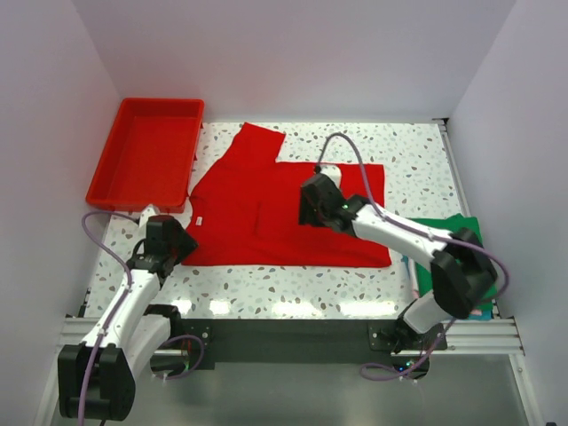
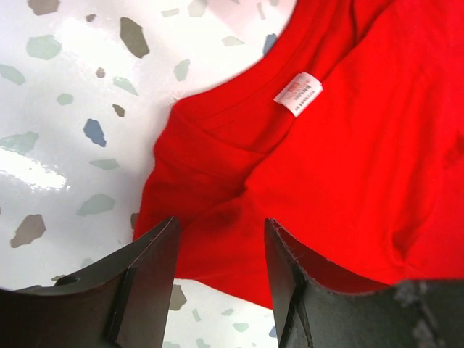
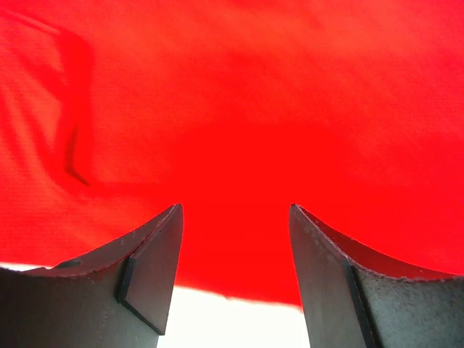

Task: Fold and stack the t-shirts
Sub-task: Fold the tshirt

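A plain red t-shirt (image 1: 240, 213) of soft matte knit lies partly folded at the middle of the frame, on the glossy speckled terrazzo tabletop (image 1: 408, 151). One sleeve points to the upper edge. Its ribbed collar carries a small white neck label (image 2: 298, 93). At the right edge a green t-shirt (image 1: 448, 224) sits folded, partly under the right arm. A rigid red plastic tray (image 1: 146, 160), rectangular with low walls, sits at the upper left. The left claw (image 2: 221, 232) is spread apart at the collar edge, gripping nothing. The right claw (image 3: 235, 217) gapes over mid-shirt, also holding nothing.
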Robot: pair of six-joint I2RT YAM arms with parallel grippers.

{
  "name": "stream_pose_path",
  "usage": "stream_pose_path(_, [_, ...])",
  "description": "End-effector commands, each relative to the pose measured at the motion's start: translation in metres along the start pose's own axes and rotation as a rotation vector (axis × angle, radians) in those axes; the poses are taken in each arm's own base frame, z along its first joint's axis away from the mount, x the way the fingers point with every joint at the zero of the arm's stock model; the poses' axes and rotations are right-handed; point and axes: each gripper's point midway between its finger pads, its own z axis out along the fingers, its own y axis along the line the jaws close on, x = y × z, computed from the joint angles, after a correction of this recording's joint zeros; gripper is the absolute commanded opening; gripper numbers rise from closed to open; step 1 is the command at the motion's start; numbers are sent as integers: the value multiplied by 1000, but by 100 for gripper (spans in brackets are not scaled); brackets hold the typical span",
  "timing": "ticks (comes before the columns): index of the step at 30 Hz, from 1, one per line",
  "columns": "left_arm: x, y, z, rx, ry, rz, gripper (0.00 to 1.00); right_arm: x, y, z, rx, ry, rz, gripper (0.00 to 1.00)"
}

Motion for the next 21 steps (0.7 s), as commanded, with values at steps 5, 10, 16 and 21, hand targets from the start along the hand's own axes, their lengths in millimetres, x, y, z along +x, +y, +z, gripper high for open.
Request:
stream_pose_path(5, [-1, -12, -8, 81, -19, -54, 57, 68, -112, -62, 265, 4, 196, 70])
stream_pose_path(10, [11, 3, -11, 35, -23, -123, 59, 79, -153, -93, 312, -74, 299, 77])
stream_pose_path(16, [21, 16, -12, 9, -48, -192, 55, 86, -190, -92, 400, -35, 330, 77])
stream_pose_path(21, [21, 27, -8, -52, -64, -184, 55, 90, -204, -76, 420, 42, 376, 77])
